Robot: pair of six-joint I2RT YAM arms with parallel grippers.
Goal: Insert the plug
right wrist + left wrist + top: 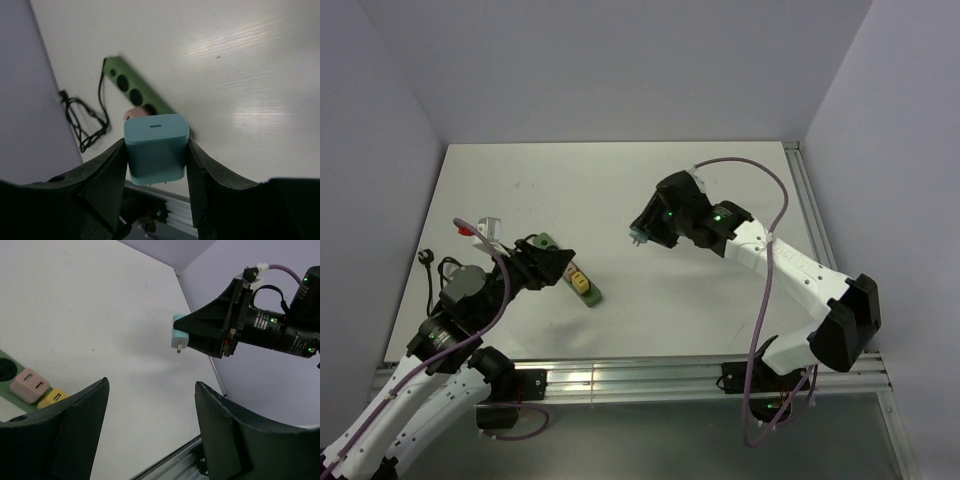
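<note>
My right gripper (pixel 642 233) is shut on a teal plug (pixel 638 237) and holds it in the air above the middle of the table, prongs down. In the right wrist view the plug (pixel 156 148) sits squarely between both fingers. A green power strip (pixel 586 287) lies on the table at the left, with a pink adapter (pixel 30 384) and a yellow one (pixel 53 397) in it. My left gripper (pixel 560 263) is open and empty, right over the strip's far part. The left wrist view shows the plug (pixel 179 335) well apart from the strip (pixel 7 371).
A black cable (pixel 432 268) coils at the table's left edge, also in the right wrist view (pixel 82 122). A small clear and red object (pixel 480 228) sits on the left gripper. An aluminium rail (pixel 640 378) runs along the near edge. Walls close in on three sides.
</note>
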